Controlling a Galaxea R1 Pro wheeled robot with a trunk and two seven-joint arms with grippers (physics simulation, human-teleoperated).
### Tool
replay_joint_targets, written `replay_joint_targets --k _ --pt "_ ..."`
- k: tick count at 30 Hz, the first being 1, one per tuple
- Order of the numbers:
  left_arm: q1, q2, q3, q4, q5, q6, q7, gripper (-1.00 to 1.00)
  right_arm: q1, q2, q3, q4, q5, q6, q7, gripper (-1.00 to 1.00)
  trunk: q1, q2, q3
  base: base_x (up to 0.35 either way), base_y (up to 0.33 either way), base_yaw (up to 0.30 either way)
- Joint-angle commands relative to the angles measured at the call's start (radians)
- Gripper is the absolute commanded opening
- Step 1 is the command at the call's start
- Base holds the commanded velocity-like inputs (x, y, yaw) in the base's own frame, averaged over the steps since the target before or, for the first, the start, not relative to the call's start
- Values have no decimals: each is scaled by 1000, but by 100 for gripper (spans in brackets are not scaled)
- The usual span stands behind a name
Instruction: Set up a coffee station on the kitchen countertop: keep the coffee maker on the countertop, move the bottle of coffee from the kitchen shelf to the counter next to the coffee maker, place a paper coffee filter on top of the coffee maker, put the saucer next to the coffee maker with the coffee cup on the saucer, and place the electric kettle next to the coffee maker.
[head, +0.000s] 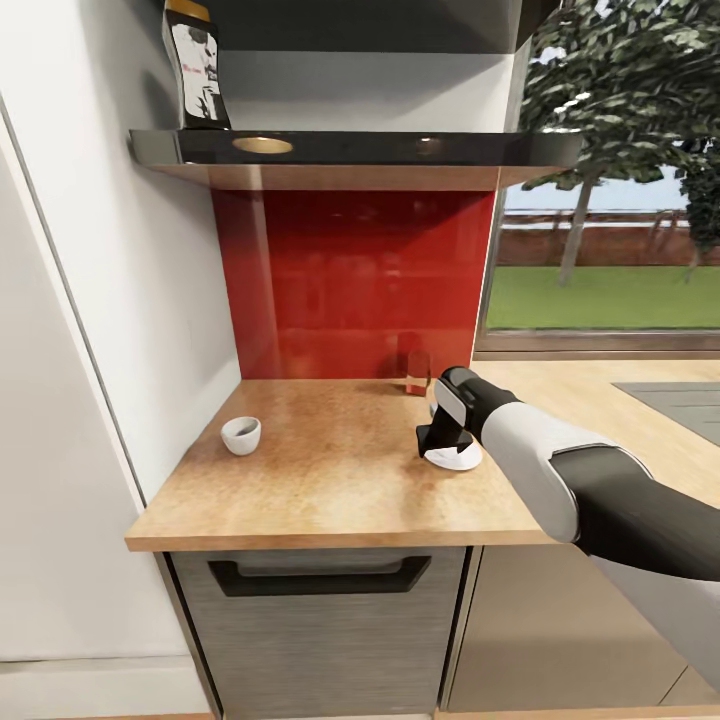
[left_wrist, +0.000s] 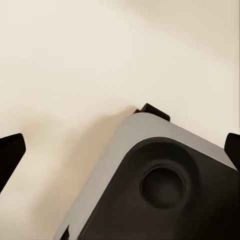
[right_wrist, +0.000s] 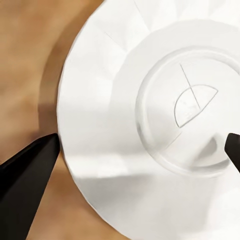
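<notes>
A white saucer (head: 458, 460) lies flat on the wooden countertop (head: 340, 480), right of its middle. My right gripper (head: 438, 440) points down right over it, open; in the right wrist view one fingertip (right_wrist: 30, 162) is at the saucer's (right_wrist: 125, 90) rim and the other is above its inner ring. The white coffee cup (head: 241, 435) stands upright near the counter's left wall, well apart from the saucer. A dark labelled bottle (head: 196, 70) stands on the black shelf (head: 350, 148) above. My left gripper (left_wrist: 120, 145) is open and holds nothing.
A small red upright object (head: 416, 371) stands against the red backsplash just behind the saucer. A dark sink edge (head: 680, 400) lies at the far right under the window. A grey drawer front (head: 320, 600) sits below the counter. The left wrist view looks down on a grey-black robot part (left_wrist: 160, 185).
</notes>
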Motion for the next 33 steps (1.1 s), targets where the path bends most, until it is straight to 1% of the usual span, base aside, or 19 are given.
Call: replay_joint_targets --k 1,10,16,17,21,24,29,33 --pt "-1 -1 8 1 -5 -3 -1 100 0 0 -13 37 -35 3 -7 -100 0 0 -1 0 0 0" --pt "-1 -14 7 -1 -6 -1 -1 100 0 1 -13 37 -35 3 -7 -100 0 0 -1 0 0 0" --pt "-1 -11 6 -1 -6 2 -1 100 0 -1 -14 37 -35 3 -6 -100 -23 42 17 0 0 0" --pt "-1 -10 6 -1 -6 3 -1 100 -1 -9 -14 36 -38 3 -1 -100 -27 49 21 0 0 0" --pt "-1 -10 6 -1 -6 4 -1 100 -1 -13 -17 34 -42 3 7 -100 -42 77 33 0 0 0" --pt "-1 -9 6 -1 -6 5 -1 100 -1 -15 -19 26 -51 3 29 -100 -54 98 43 0 0 0" --pt "-1 -8 5 -1 -6 6 -1 100 -1 -16 -20 12 -62 3 109 -100 -73 133 58 0 0 0" --pt "-1 -8 5 -1 -6 6 -1 100 -1 -21 -19 -15 -63 3 126 -100 -88 161 71 0 0 0"
